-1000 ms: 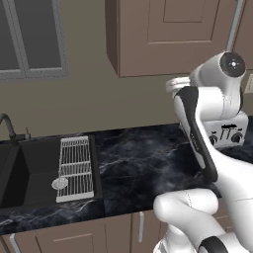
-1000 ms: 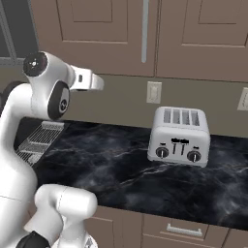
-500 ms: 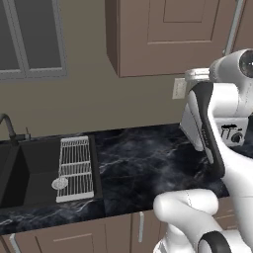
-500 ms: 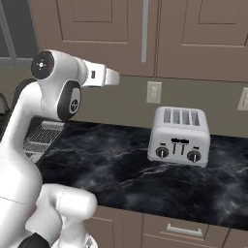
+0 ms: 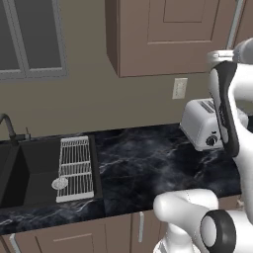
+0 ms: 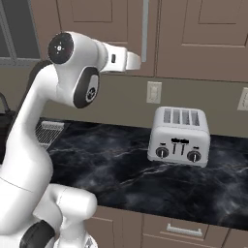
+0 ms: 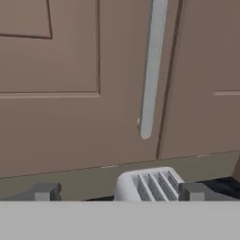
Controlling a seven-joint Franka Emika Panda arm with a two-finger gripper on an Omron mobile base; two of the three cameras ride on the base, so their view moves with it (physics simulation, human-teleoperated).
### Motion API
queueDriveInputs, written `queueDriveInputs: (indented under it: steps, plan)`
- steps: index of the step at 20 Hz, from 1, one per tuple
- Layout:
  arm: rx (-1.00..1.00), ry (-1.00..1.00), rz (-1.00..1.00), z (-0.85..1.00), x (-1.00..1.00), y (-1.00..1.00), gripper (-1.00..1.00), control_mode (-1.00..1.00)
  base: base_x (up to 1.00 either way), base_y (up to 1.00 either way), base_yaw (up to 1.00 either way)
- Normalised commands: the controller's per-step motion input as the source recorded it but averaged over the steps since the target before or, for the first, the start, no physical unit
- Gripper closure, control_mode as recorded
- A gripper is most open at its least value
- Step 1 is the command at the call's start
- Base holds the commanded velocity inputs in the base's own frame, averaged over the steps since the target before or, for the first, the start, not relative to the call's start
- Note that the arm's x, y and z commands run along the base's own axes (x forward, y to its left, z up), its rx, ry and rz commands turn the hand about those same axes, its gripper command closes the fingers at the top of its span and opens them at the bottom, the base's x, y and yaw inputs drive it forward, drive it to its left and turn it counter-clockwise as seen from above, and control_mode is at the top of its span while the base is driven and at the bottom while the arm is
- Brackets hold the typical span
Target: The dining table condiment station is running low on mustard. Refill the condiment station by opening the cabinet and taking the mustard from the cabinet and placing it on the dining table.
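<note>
The cabinet (image 6: 97,19) is a brown wall cabinet above the counter, and its door is closed. Its long vertical silver bar handle (image 7: 150,70) hangs just above and slightly right of centre in the hand view. My gripper (image 7: 119,192) is open, its two dark fingertips (image 7: 44,191) set wide apart with nothing between them. It points at the lower part of the door, a short way off. In the right base view my hand (image 6: 131,60) reaches toward the handle (image 6: 145,24). The mustard is hidden. The dining table is out of view.
A silver four-slot toaster (image 6: 180,131) stands on the black marble counter (image 6: 111,169) below my hand. A dark sink (image 5: 29,170) with a white wire rack (image 5: 75,168) lies to the left. A wall outlet (image 6: 154,92) sits behind the toaster.
My arm has swung to the right and lifted the hand toward the cabinet door's handle. The gripper has stayed open.
</note>
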Motion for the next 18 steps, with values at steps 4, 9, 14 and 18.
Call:
queueDriveInputs:
  steps: [4, 9, 14, 18]
  plan:
    - [0.0, 0.0, -0.01, 0.31, 0.0, -0.37, -1.0, -1.0, 0.0, 0.0, 0.0]
    - [0.02, 0.0, 0.0, 0.32, 0.07, -0.26, -1.0, -1.0, 0.0, 0.0, 0.0]
    - [0.04, 0.0, 0.0, 0.26, 0.17, -0.12, -1.0, -1.0, 0.0, 0.0, 0.0]
    - [0.01, 0.0, 0.0, 0.14, 0.2, 0.0, -1.0, -1.0, 0.0, 0.0, 0.0]
